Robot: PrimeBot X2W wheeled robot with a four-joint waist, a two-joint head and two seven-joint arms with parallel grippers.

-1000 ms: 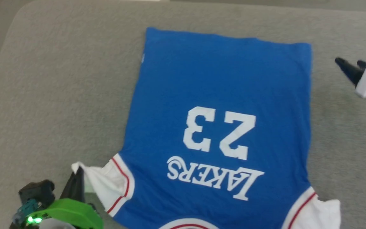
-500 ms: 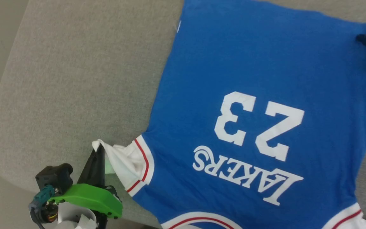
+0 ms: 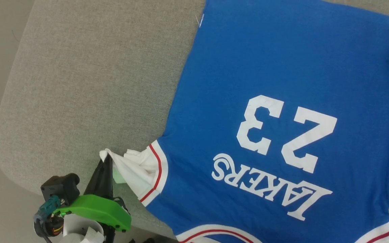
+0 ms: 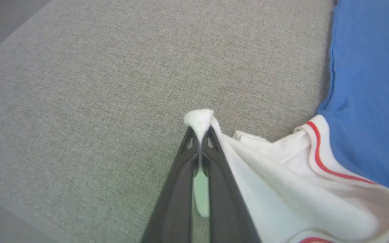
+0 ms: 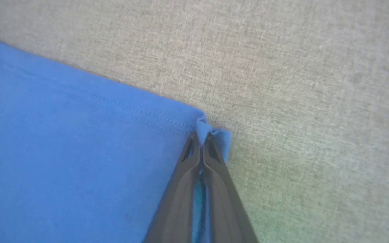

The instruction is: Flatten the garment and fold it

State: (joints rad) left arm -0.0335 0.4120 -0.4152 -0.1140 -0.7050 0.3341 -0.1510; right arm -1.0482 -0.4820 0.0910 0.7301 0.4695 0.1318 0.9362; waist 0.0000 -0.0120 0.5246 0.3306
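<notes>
Flattening step. I've got left hand (image 4: 199,135) clenched on sleeve tip (image 4: 198,118), right hand (image 5: 201,138) clenched on garment (image 3: 265,84) hem corner (image 5: 214,133). Next, I reckon: draw apart, smooth onto surface (image 3: 89,84).

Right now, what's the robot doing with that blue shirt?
The robot is getting a blue basketball shirt ready to fold. It lies spread on a grey padded table, printed side up. The left fingers pinch the tip of one white sleeve, which is bunched up. The right fingers pinch a bottom corner of the blue part, at the far hem. Nothing is folded yet.
</notes>
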